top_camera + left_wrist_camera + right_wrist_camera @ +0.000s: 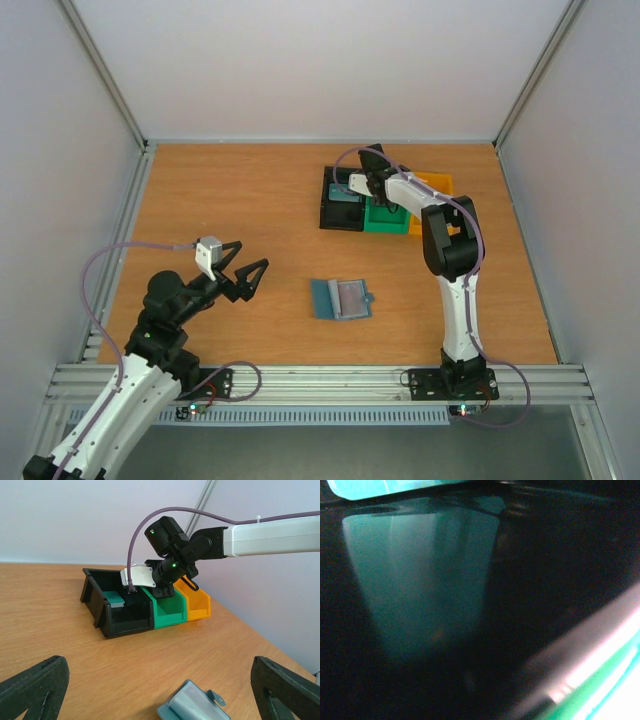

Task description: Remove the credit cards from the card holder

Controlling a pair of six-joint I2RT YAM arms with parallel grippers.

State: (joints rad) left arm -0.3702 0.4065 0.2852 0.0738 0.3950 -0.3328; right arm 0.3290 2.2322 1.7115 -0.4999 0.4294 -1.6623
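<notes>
The blue-grey card holder (342, 298) lies open on the table, its strap tab to the right; its far end shows in the left wrist view (192, 707). My left gripper (252, 255) hovers open and empty to its left, fingers (40, 682) spread wide. My right gripper (347, 188) reaches down into the green bin; a teal-looking card (116, 600) rests in the black bin. That card (420, 575) shows in part of the dark, blurred right wrist view. The right fingers are not distinguishable. No card shows in the holder's pockets.
The black bin, a green bin (385, 218) and a yellow bin (435, 185) stand side by side at the back right. The right arm (270, 532) stretches over them. Metal rails edge the table.
</notes>
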